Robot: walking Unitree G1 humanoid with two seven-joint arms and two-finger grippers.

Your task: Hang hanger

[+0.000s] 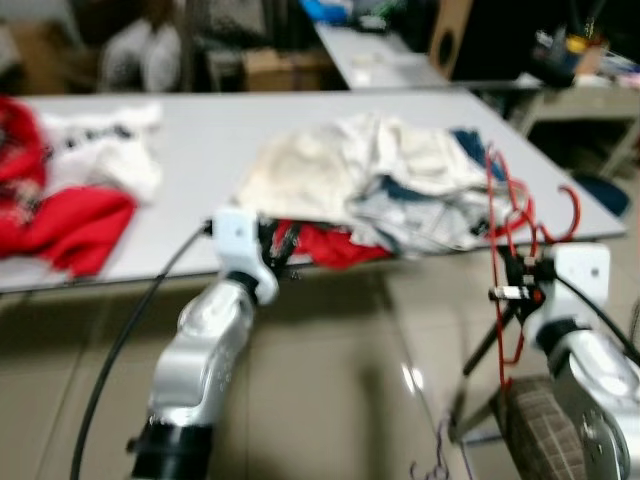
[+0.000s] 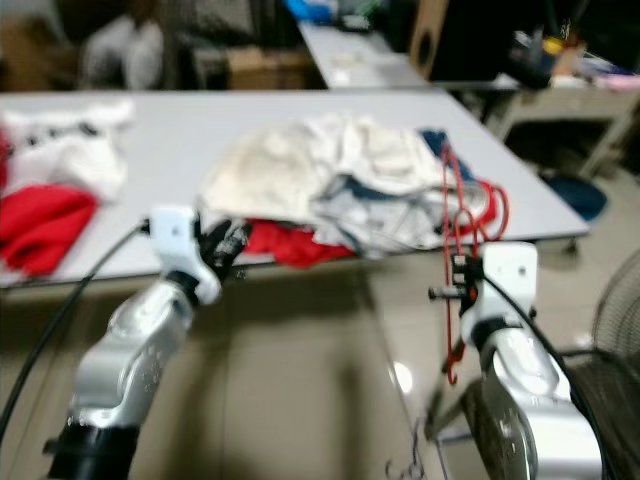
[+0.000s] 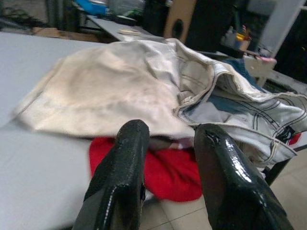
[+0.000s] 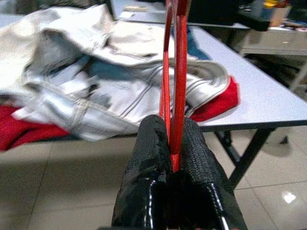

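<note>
Red hanger (image 4: 173, 86) clamped between the two black fingers (image 4: 152, 163) of the right pincer (image 1: 522, 292), wire running upright through the grip; the fingers press together on it. From the head views, the hanger stands up out of the pincer, its hooked top (image 1: 568, 212) curling level with the near right part of the counter (image 1: 200, 140), its lower wire hanging down below the grip over the tiled floor (image 1: 340, 380). More than one red loop seems to overlap there; blur prevents a count.

Right pincer sits off the counter's front edge, near the right corner, beside the heap of clothes.

Left pincer (image 3: 165, 158): fingers apart, gripping nothing, held at the counter's front edge just short of the heap. Directly ahead of its tips, a red garment (image 3: 168, 170) pokes out from under a cream-white garment (image 3: 105, 91); a pale striped piece (image 3: 249, 115) with dark blue cloth lies alongside.

Farther along the counter to the left: a second lot of red cloth (image 1: 60, 225) and white cloth (image 1: 100, 145), well apart from the heap.

Behind: another long table (image 1: 380, 60) and dark clutter, too blurred to identify.
</note>
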